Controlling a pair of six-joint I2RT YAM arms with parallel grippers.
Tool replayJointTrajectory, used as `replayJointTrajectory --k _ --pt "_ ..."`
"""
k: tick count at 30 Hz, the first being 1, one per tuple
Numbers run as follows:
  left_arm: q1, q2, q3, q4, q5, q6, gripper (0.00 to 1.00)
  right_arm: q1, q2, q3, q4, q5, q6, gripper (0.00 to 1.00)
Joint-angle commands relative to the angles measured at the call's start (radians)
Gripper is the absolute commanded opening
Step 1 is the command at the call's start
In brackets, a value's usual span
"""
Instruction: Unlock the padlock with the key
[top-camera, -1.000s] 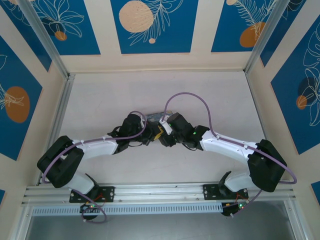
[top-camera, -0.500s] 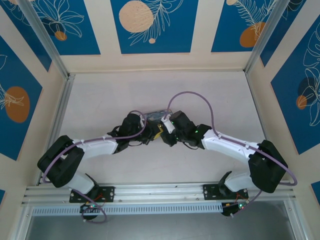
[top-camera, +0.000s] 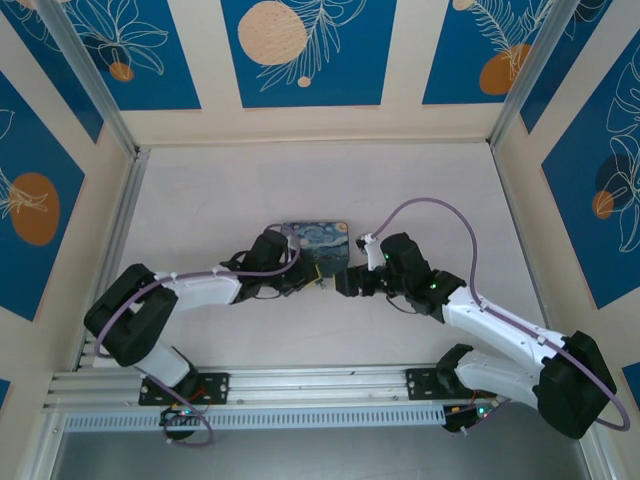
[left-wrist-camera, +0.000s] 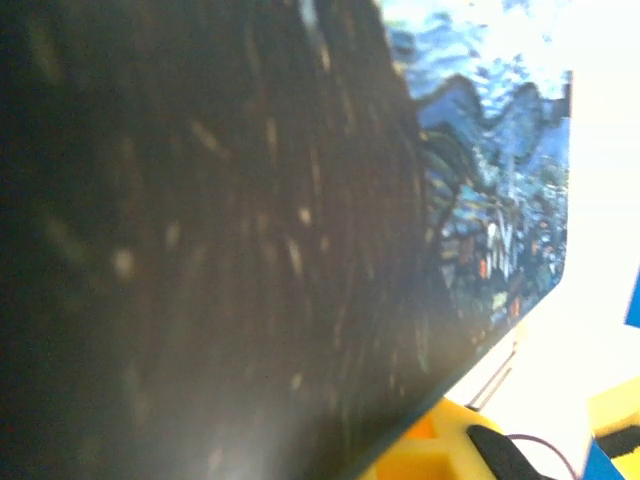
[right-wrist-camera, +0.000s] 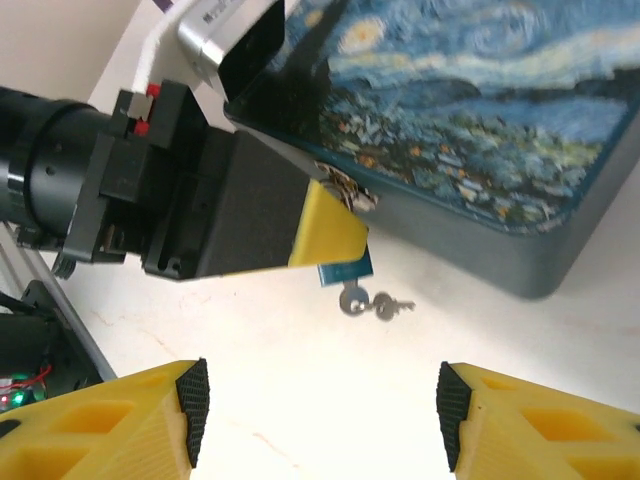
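The padlock (right-wrist-camera: 341, 273) is a tiny blue-grey block poking out from under my left gripper's yellow finger (right-wrist-camera: 330, 232). My left gripper (top-camera: 314, 281) is shut on it, right beside the near edge of the Starry Night tin (right-wrist-camera: 470, 130). The key (right-wrist-camera: 351, 298) sticks out of the padlock's bottom, with a second key (right-wrist-camera: 391, 306) dangling from its ring. My right gripper (right-wrist-camera: 320, 400) is open and holds nothing, a short way back from the keys. In the top view it is my right gripper (top-camera: 352, 283) just right of the left one.
The tin (top-camera: 316, 243) lies flat at the table's middle, and its painted lid (left-wrist-camera: 200, 240) blocks most of the left wrist view. A purple cable (top-camera: 430, 205) loops above the right arm. Metal rails run along the left and near edges.
My right gripper has let go and drawn back to the right, away from the padlock, and the right arm has swung outward. The tin, covered before, now shows. The left gripper has moved down a little.
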Motion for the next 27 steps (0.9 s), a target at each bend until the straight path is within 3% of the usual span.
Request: replayJointTrajectory --k 1,4,9,14,20,27 --pt "-0.011 0.035 0.001 -0.014 0.029 0.1 0.13 0.015 -0.02 -0.06 0.092 -0.042 0.176 0.64" --pt "-0.017 0.057 -0.02 0.017 0.025 0.098 0.18 0.042 -0.013 -0.107 0.15 -0.018 0.256 0.65" --pt "-0.021 0.039 -0.044 0.031 0.009 0.084 0.42 0.082 0.019 -0.149 0.215 0.043 0.338 0.67" --pt "-0.021 -0.099 -0.074 -0.054 -0.061 0.081 0.77 0.09 0.077 -0.154 0.269 0.073 0.38 0.72" --pt "-0.002 -0.312 -0.075 -0.227 -0.162 0.103 1.0 0.082 0.207 -0.088 0.313 0.066 0.37 0.74" --pt "0.056 -0.367 0.025 -0.428 -0.193 0.179 1.0 0.007 0.388 0.066 0.318 0.019 0.326 0.74"
